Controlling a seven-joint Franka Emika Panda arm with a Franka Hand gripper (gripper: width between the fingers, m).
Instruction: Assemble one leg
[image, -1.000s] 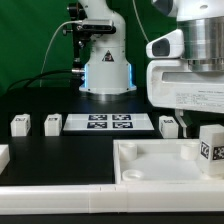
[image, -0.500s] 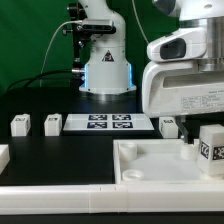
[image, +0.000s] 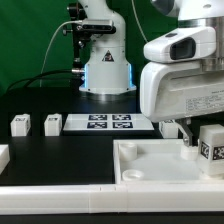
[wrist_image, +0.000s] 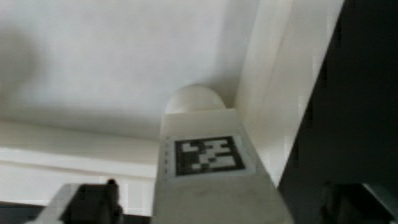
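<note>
A leg (image: 211, 141), a small white block with a tag, stands upright on the right side of the large white tray-like part (image: 150, 165), just below my hand. In the wrist view a leg (wrist_image: 217, 165) with its tag facing the camera runs between my fingers, its rounded end over the tray's inner face. My gripper (wrist_image: 217, 208) is open: the dark fingers (wrist_image: 89, 203) stand on either side of the leg with a gap on each side. In the exterior view the gripper (image: 188, 130) is mostly hidden under the hand.
Two more legs (image: 20, 124) (image: 52, 123) stand on the black table at the exterior view's left, and another (image: 170, 126) behind the tray. The marker board (image: 108, 123) lies in the middle. The robot base (image: 105, 70) is at the back.
My hand has turned in place. The leg on the tray has not moved.
</note>
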